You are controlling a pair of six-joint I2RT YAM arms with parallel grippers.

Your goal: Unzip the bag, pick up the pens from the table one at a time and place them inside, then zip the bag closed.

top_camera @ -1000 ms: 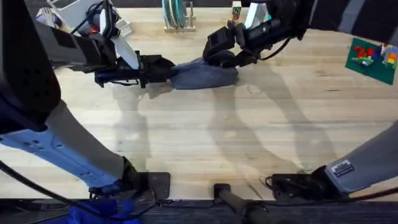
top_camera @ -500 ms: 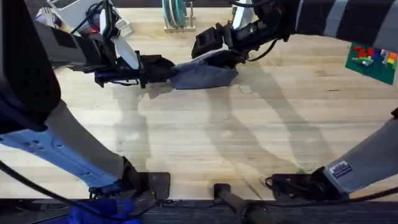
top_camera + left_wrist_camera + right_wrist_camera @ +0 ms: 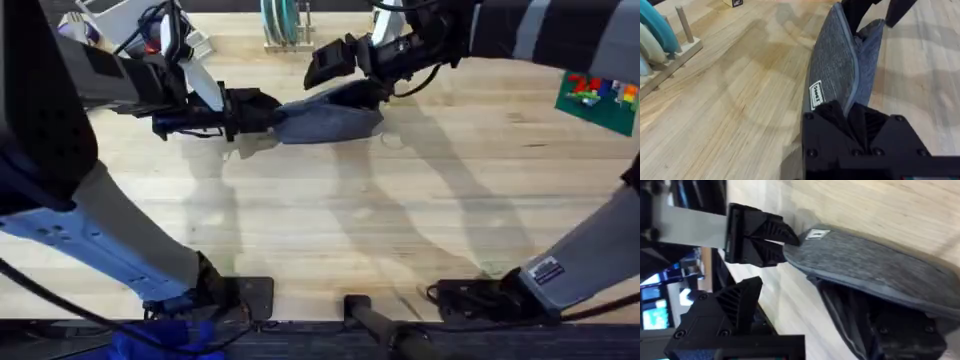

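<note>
Bag (image 3: 330, 118) is held above the table (image 3: 400, 230) toward 12 o'clock in the overhead view, its zip parted and the upper flap raised along the far edge. Left gripper (image 3: 268, 112) reaches in from 9 o'clock and has its black fingers (image 3: 832, 112) pinched tight on the bag's end beside the small white label (image 3: 816, 94). Right gripper (image 3: 345, 75) sits at the bag's 12 o'clock edge, fingers spread apart: one finger (image 3: 742, 300) stands clear outside, the other lies within the bag's opening, gripping nothing.
</note>
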